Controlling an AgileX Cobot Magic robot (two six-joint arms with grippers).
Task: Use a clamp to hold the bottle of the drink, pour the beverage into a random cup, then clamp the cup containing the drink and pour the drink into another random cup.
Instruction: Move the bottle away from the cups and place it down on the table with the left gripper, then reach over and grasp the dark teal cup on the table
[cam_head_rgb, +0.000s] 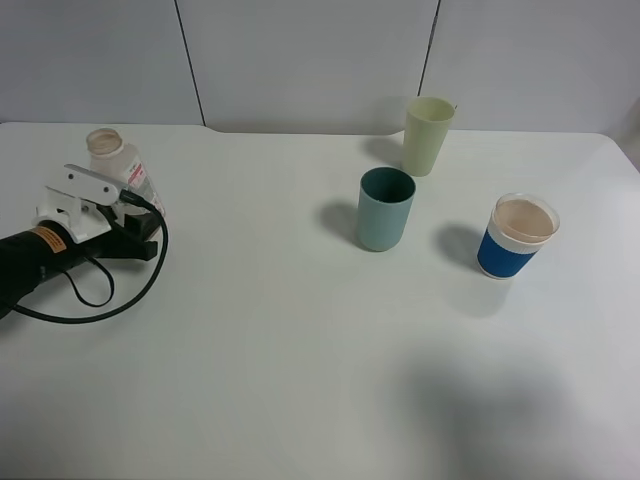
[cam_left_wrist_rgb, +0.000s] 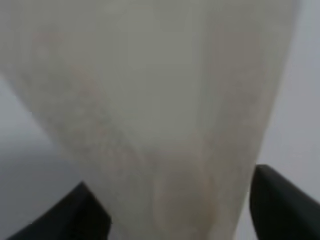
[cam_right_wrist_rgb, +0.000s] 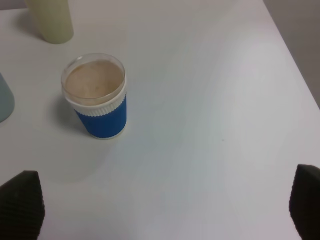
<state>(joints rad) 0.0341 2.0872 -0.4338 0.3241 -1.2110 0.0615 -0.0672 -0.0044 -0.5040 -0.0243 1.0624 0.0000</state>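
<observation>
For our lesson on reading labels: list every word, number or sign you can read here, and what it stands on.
Nothing can be read.
White label on the bottle: red marks, too small to read.
Orange sticker on the left arm: too blurred to read.
Teal cup, yellow-green cup, blue-banded cup: no writing visible.

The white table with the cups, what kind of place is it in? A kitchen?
Probably a robot lab or test bench, not a kitchen: a plain white table, grey wall panels behind it, and a black robot arm with a cable beside a bottle.
</observation>
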